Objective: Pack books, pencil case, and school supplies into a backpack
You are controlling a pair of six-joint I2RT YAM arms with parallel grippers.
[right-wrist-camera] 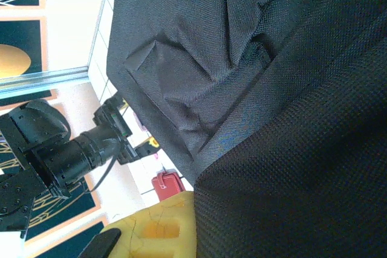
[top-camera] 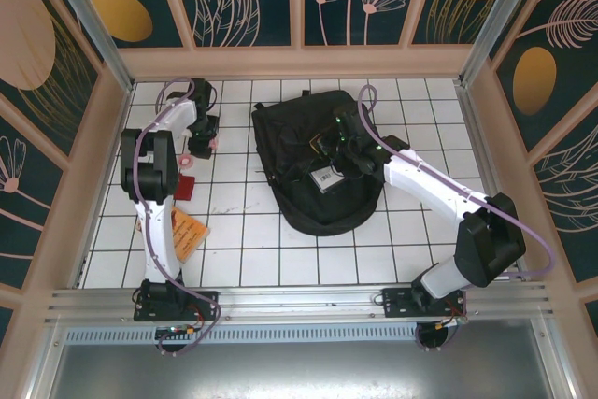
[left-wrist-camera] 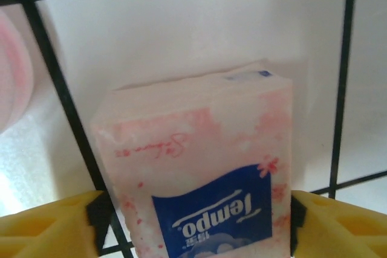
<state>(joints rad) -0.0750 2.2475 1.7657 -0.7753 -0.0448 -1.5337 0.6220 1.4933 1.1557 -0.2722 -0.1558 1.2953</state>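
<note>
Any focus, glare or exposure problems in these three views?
Left wrist: tissue pack slightly soft, its pale top washing into the bright tile; pink roll at the left edge blurred. Right wrist: backpack weave crisp, but the wall and tiles beyond are blown out to white. Top external: evenly lit, but the backpack reads as mostly undetailed black.

The top camera hangs above and behind my bases, looking down on the whole tiled table (top-camera: 280, 249), with my left arm (top-camera: 149, 165) and right arm (top-camera: 439, 189) reaching away from it. My left wrist camera sits very close over the tiles, facing down at the tissue pack (left-wrist-camera: 199, 173). My right wrist camera presses close to the backpack (right-wrist-camera: 272, 89) and glimpses my left arm beyond it. The top view shares both.
</note>
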